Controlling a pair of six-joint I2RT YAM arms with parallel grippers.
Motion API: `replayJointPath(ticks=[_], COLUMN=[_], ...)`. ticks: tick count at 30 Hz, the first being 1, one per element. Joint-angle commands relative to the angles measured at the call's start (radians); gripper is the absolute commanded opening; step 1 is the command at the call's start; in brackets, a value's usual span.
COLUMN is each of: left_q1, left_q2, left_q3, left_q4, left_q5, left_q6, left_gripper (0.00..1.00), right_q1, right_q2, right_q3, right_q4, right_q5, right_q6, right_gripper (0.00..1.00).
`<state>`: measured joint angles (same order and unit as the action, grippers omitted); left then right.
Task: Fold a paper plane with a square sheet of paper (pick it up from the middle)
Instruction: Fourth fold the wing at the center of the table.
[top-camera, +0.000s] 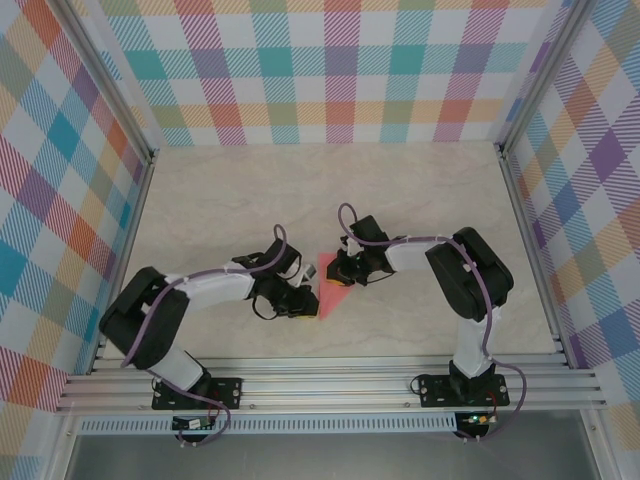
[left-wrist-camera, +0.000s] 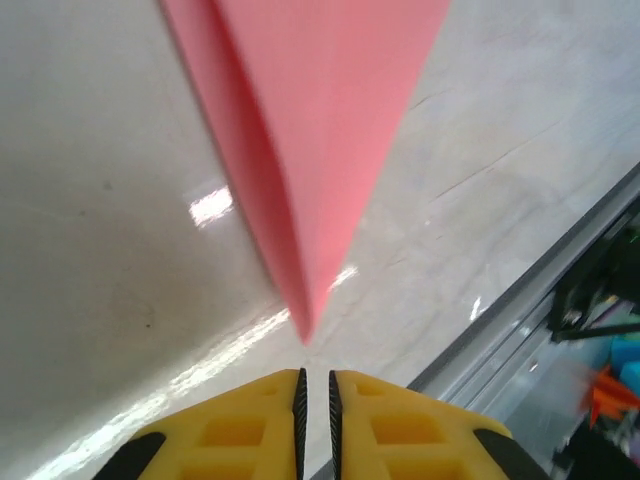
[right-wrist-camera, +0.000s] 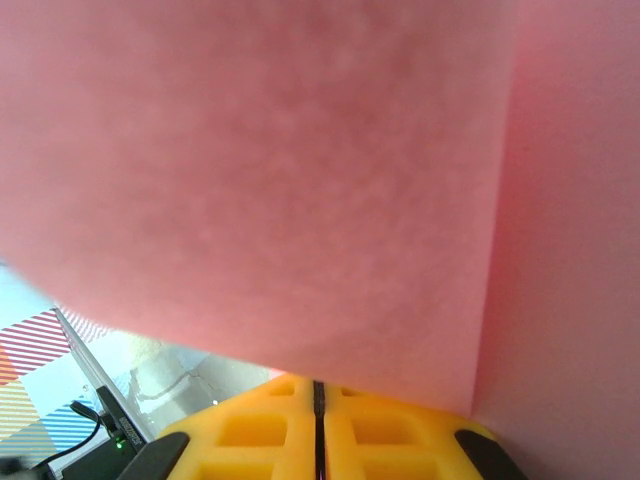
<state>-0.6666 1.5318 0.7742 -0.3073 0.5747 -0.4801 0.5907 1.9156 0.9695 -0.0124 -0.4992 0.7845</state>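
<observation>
Tabletop behind, the paper plane points at left jaws.

The pale, marbled tabletop is glossy and catches streaks of light. Plaid walls in pastel colours enclose it on three sides. An aluminium rail runs along its near edge. Beyond the rail lie blurred orange and blue things.

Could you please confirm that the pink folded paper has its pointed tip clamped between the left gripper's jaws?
Not quite. The tip is not clamped. The left gripper has its jaws slightly open and empty, and the pointed tip of the pink folded paper stops just short of them, with bare table between. The left wrist view shows this.
</observation>
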Motion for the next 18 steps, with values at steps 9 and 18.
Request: replayJointPath(ticks=[9,18], left_q1=[-0.005,-0.01], left_q2=[-0.012,0.135], left_q3=[-0.014,-0.011], left_q4=[0.342,0.438], left_q5=[-0.11,-0.085], left_q6=[-0.242,-0.256], left_gripper=[0.16,0.14], right_q1=[-0.002,-0.002], right_q2=[0.08,0.081], right_q3=[-0.066,-0.063], right_q4=[-0.102,-0.099], right_q5=[0.135,0.129], right_q6=[0.012,0.019], right_gripper=[0.09,0.09])
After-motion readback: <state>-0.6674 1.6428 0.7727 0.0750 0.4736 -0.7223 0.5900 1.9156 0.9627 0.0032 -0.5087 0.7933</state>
